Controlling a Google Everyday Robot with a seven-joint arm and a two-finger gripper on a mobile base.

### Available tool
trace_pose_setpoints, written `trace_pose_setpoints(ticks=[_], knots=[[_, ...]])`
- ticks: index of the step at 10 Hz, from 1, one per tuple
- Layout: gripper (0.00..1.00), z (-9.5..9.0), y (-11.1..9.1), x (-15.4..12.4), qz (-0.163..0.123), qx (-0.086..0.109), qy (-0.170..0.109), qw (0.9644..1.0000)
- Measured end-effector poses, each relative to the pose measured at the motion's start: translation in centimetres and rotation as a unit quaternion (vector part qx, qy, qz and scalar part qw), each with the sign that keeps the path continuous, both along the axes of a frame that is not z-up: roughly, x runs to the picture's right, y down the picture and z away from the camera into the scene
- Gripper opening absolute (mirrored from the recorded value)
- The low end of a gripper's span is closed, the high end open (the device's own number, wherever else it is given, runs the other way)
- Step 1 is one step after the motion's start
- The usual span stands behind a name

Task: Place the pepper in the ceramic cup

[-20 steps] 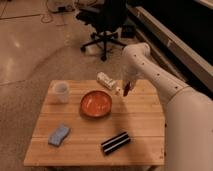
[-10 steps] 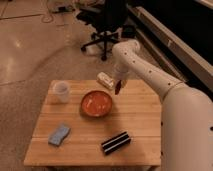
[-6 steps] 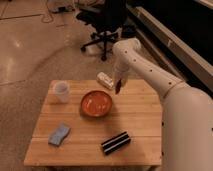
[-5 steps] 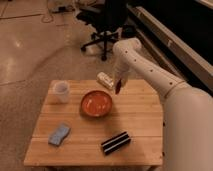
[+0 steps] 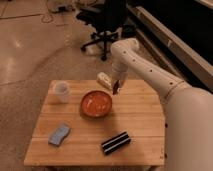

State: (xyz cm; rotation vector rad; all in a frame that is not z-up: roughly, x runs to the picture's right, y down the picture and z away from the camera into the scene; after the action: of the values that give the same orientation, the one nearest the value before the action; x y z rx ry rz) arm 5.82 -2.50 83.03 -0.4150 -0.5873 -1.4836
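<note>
I see the robot's white arm (image 5: 150, 70) reaching in from the right, over the far edge of the wooden table (image 5: 135, 120). Beyond the table a black office chair (image 5: 107, 22) stands on the shiny floor (image 5: 30, 55).

On the table, the round orange-red bowl (image 5: 96, 103) sits near the middle, a little toward the far side. A black rectangular block (image 5: 116, 142) lies near the front edge, right of centre, at a slant. A blue sponge (image 5: 59, 134) lies at the near left. The ceramic cup (image 5: 61, 91) stands upright at the far left, well apart from the bowl. A white bottle-like cylinder (image 5: 105, 80) lies on its side at the far edge, just behind the bowl.

My hand (image 5: 117, 85) points down above the bowl's far right rim, just right of the cylinder. It is clenched on the pepper (image 5: 115, 91), as far as I can make out: a slim dark red sliver hangs from the fingertips. The pepper is lifted off the table, over the bowl's far right edge and well to the right of the cup.
</note>
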Motion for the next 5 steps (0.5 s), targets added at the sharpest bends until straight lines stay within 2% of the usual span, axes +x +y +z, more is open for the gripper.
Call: trace_pose_setpoints(ticks=[1, 2, 4, 5], knots=[[0.29, -0.1, 0.5, -0.8, -0.002, 0.003, -0.018, 0.9998], [0.29, -0.2, 0.4, 0.0, -0.006, 0.008, -0.023, 0.9997], [0.29, -0.2, -0.6, -0.7, -0.010, 0.010, -0.024, 0.9996], [0.29, -1.3, -1.3, -0.8, -0.010, 0.002, -0.021, 0.9997]])
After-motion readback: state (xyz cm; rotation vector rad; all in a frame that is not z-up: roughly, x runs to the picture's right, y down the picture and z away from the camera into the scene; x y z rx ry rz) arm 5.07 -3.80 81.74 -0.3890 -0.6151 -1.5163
